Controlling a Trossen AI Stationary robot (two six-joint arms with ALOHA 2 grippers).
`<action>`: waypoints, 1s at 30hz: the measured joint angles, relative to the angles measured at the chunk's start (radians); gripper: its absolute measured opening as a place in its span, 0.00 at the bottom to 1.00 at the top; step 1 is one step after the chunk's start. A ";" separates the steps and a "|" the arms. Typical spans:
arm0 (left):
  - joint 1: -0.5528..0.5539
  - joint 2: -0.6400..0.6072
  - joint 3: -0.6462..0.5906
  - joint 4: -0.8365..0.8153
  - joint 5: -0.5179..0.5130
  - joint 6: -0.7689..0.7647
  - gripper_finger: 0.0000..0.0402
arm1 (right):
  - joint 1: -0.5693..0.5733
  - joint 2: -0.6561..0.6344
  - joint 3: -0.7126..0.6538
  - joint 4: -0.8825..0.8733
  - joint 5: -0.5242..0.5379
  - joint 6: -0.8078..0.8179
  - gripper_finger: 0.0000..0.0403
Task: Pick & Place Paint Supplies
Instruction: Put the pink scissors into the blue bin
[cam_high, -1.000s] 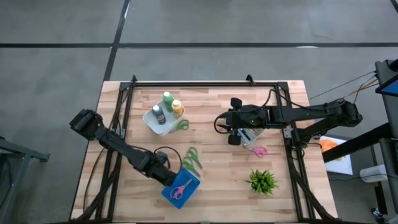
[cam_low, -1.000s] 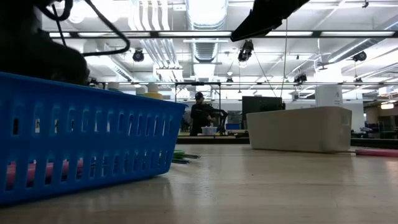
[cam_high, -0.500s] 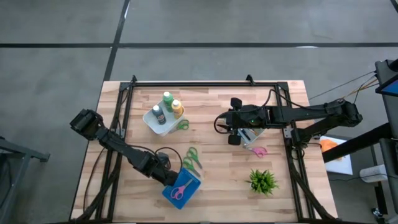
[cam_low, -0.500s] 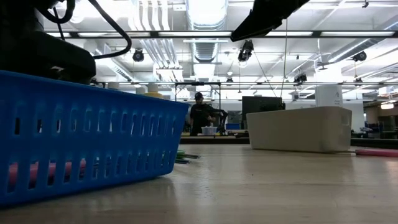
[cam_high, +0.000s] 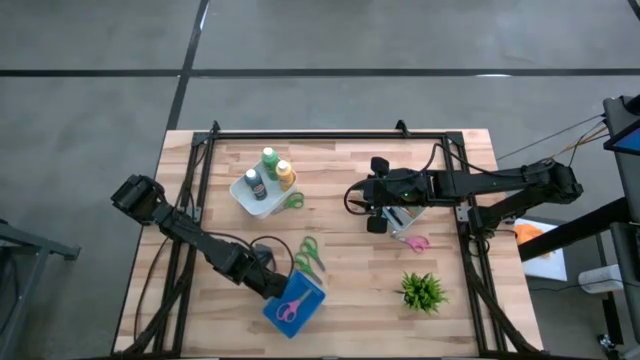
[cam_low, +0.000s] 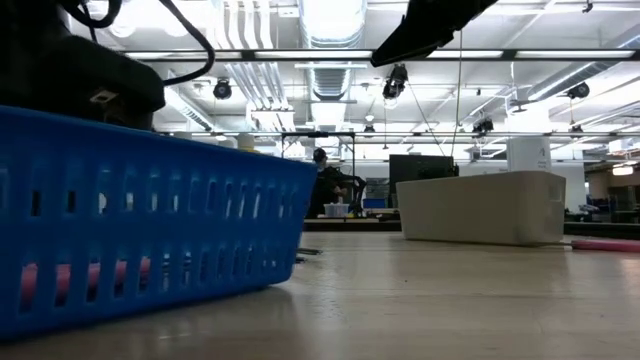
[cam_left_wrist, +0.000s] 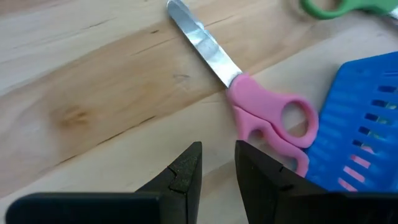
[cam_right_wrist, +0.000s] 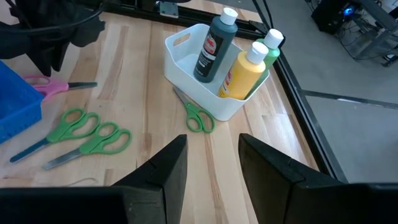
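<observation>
On the far left part of the desk (cam_high: 340, 170), find a white tub (cam_right_wrist: 186, 62) with the three paint bottles standing upright inside: dark grey bottle (cam_right_wrist: 211, 46), yellow-orange bottle (cam_right_wrist: 242, 71) and green bottle (cam_right_wrist: 272, 43), packed close together, caps up. Just beside the tub's near wall, note one pair of green scissors (cam_right_wrist: 198, 117) lying flat on the wood.

Toward the near edge, left of centre, spot the left hand (cam_left_wrist: 217, 152) low over the desk at the edge of a blue slotted basket (cam_high: 310, 290). Fingers only a narrow crack apart, with nothing between them and nothing gripped. Directly ahead of those fingers, see pink scissors (cam_left_wrist: 261, 106) flat on the wood, blades shut, handles right against the basket. Inside the basket, make out another pink pair (cam_high: 290, 305). Between basket and tub, count two more green scissors (cam_right_wrist: 74, 127) side by side.

Right of centre, find the right hand (cam_right_wrist: 214, 146) raised above the desk, facing the tub from well apart; fingers parted by a clear gap, holding nothing. Beneath that arm, note a pale bin (cam_low: 480, 207), contents not clear from above, with a further pink pair (cam_high: 415, 241) just beside it. Near the front right, see a small green plant (cam_high: 422, 291). No brushes clearly made out anywhere.
</observation>
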 joint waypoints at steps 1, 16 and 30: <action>0.000 0.000 0.000 0.007 -0.003 0.003 0.24 | 0.000 0.000 0.000 0.000 0.000 0.000 0.35; 0.012 -0.001 0.017 0.023 0.022 -0.003 0.24 | 0.000 0.000 0.000 0.000 0.000 0.000 0.35; 0.043 0.034 0.020 0.086 0.017 -0.022 0.24 | 0.000 0.000 0.000 0.000 0.000 0.000 0.35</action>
